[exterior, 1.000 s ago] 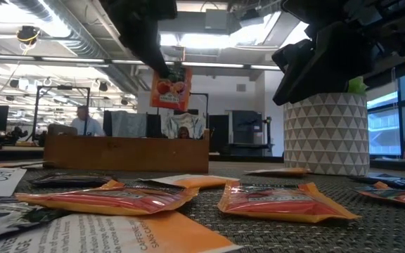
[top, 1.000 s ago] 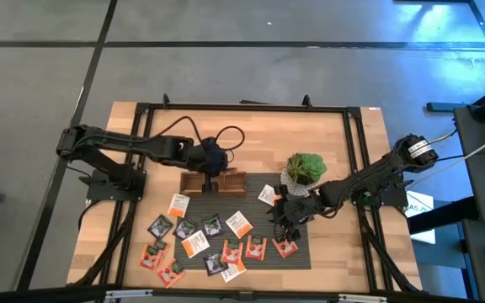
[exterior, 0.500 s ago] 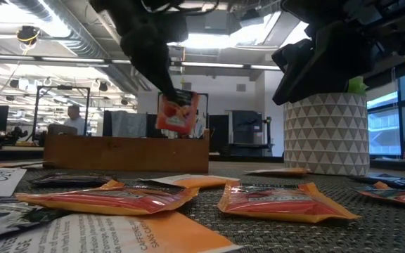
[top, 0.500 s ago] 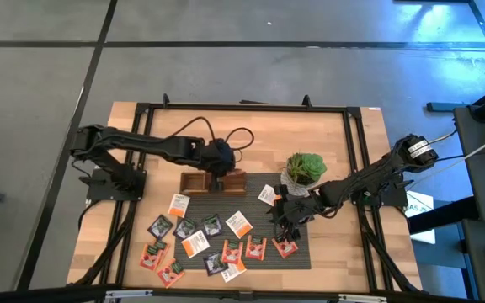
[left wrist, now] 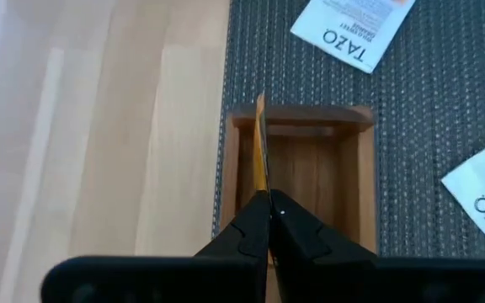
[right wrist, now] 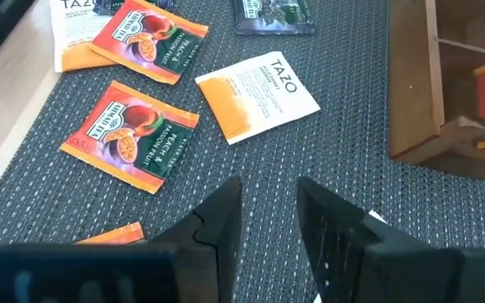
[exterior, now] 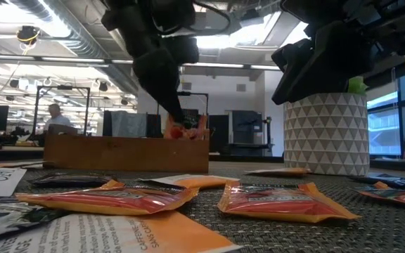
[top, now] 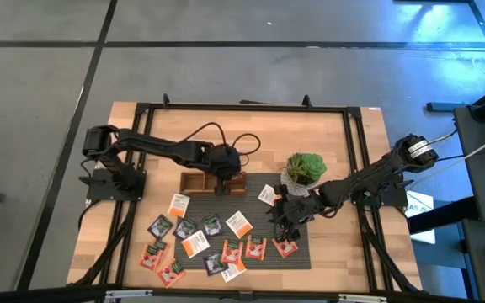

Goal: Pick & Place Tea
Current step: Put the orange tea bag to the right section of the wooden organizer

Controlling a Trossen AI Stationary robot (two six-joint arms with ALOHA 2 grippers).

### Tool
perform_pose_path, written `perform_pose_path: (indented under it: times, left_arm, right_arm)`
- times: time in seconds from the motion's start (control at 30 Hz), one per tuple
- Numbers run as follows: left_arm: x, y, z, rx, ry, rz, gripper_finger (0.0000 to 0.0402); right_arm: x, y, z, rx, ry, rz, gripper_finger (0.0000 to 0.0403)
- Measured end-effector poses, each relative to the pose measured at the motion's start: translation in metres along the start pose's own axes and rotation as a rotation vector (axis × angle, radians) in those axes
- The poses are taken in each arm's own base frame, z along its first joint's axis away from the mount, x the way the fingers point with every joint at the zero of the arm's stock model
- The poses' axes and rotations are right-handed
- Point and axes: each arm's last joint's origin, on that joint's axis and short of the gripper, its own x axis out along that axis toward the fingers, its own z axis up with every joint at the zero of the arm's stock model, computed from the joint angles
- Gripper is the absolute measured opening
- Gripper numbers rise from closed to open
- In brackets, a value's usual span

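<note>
The left hand (left wrist: 268,220), pinched on one orange-red tea sachet (left wrist: 260,151), lowers it into the long wooden tray's (top: 213,182) end compartment; the right hand (right wrist: 268,220) hovers half-open above many flat sachets (top: 194,244) seemingly yet to be placed.

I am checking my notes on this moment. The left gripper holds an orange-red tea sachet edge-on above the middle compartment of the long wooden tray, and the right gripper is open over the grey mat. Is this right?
Not quite: the compartment is wrong. In the left wrist view, the left gripper holds the orange-red tea sachet edge-on above an end compartment of the long wooden tray, not the middle one. The right gripper is indeed open over the grey mat.
</note>
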Motion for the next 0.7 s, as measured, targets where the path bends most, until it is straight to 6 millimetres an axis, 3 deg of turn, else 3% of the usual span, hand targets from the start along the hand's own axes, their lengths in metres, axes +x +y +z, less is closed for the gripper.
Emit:
perform_pose_path:
  times: [0.37, 0.7]
  left_arm:
    - [0.004, 0.0, -0.001, -0.032, 0.012, 0.022, 0.0014]
    - [-0.008, 0.003, 0.002, -0.044, -0.019, 0.082, 0.0091]
  right_arm:
    - [0.0, 0.0, 0.0, 0.0, 0.001, 0.0, 0.012]
    - [0.0, 0.0, 0.0, 0.0, 0.003, 0.0, 0.012]
